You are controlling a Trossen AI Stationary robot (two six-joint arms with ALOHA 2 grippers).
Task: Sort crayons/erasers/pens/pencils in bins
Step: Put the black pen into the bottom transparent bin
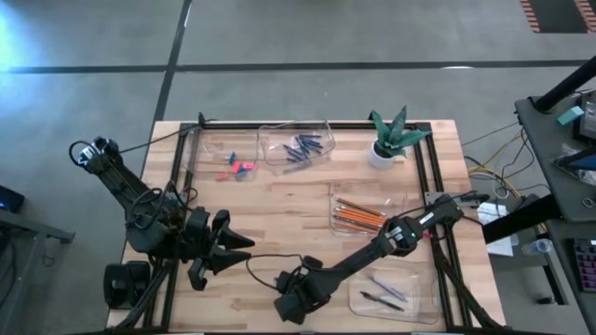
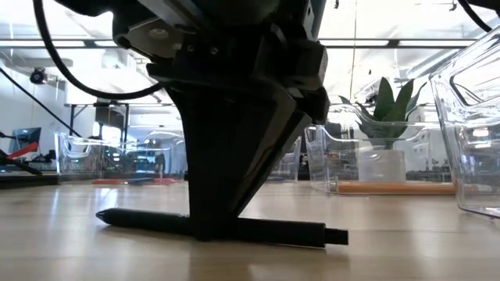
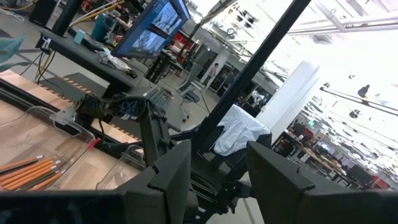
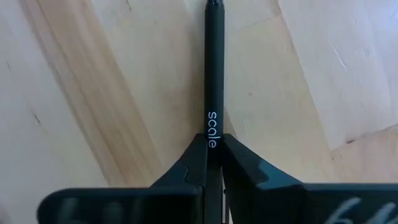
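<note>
Right gripper point(image 4: 212, 146) pinches a slim black pen point(image 4: 214, 74) lying flat on the pale wooden table point(image 4: 93, 93) near its front edge, fingers closed around the barrel. Judgement: lift straight up, keep the pen level, then carry toward the clear plastic bin point(image 1: 396, 293) holding dark pens. Left gripper point(image 1: 244, 249) waits, spread wide, holding nothing. Contact under the fingers is hidden; grip position along the barrel is unclear.

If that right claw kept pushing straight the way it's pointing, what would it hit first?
The right gripper points straight down and is already shut on a black pen lying on the wooden table. Pushing on, it would most likely just press into the tabletop.
</note>
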